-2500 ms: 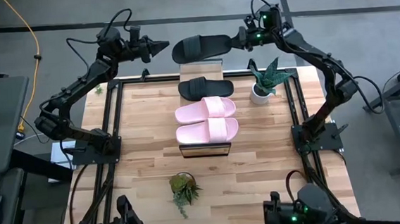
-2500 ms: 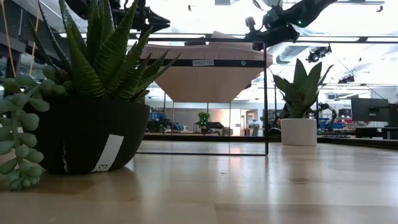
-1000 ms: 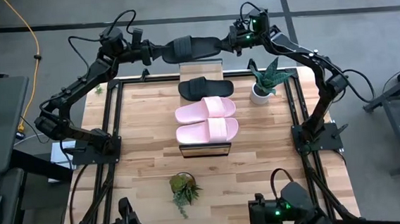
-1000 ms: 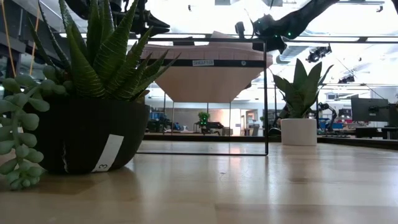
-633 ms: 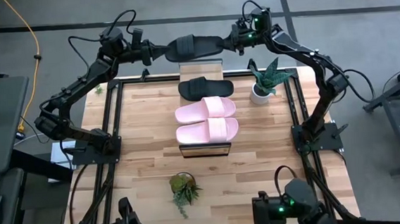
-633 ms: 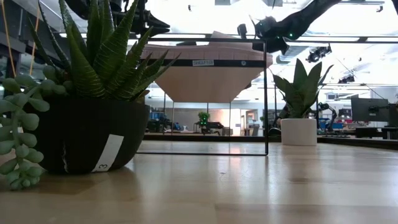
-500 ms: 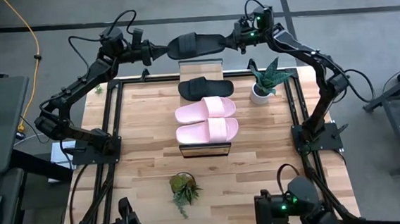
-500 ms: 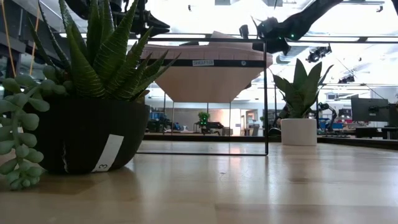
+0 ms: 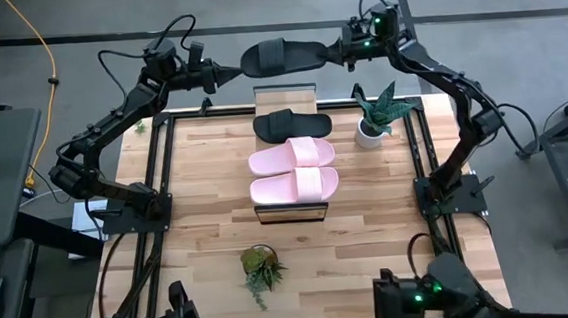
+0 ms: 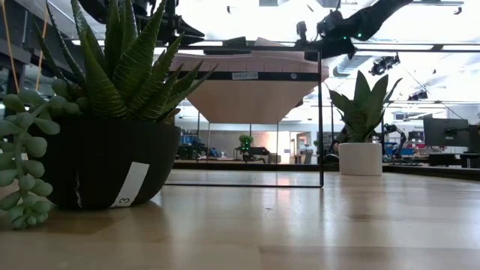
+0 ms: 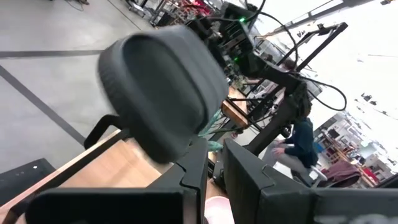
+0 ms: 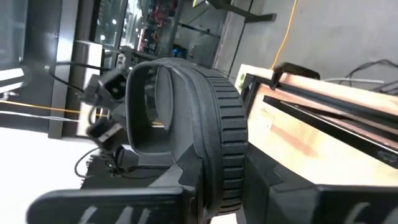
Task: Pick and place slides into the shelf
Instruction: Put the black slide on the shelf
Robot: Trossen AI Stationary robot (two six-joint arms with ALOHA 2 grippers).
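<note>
Three slides on shelf; fourth slide gripped by right end effector; left end effector closed, empty.

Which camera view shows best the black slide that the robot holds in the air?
The high view: the whole held black slide shows, its end in the right gripper, above the far end of the shelf. The wrist views show only close-up parts; the low view shows merely a dark edge.

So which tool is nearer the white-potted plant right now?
Right. The right tool, gripping the raised black slide, hangs just beyond the white-potted plant; the left tool is off the slide's other end, farther away.
</note>
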